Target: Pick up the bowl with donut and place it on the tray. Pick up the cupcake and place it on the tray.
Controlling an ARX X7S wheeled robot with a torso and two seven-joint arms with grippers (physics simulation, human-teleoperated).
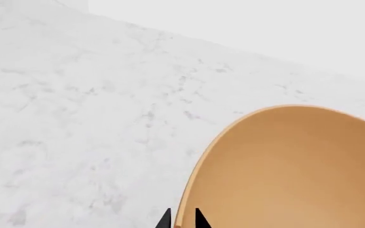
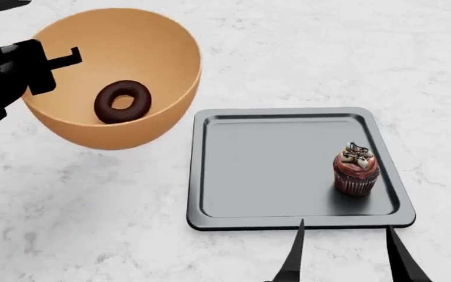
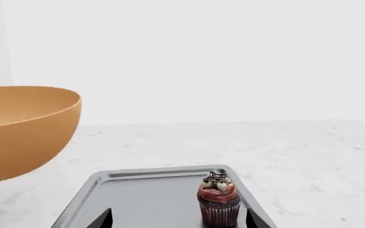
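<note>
Bowl [image 2: 115, 76] with donut [image 2: 122, 101] hangs tilted, clear of the desk [image 2: 69, 223], rim pinched by left tool [image 2: 49, 61], beside tray [image 2: 272, 170]. Cupcake [image 2: 356, 170] sits on tray just ahead of right tool [image 2: 343, 252], spread wide.

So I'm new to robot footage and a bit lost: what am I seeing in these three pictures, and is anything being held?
This is a simulated two-armed robot, seen through its own cameras. One picture looks down from its head; the other two come from cameras near each arm's end effector.

In the head view, the left end effector is clamped on the rim of a tan-orange bowl, tilted and apparently lifted off the marble counter. A chocolate donut lies inside. The left wrist view shows that same rim between the fingertips.

A dark grey tray lies on the counter with a cupcake standing on it. The right end effector is open and empty, just short of the tray's near edge.
</note>
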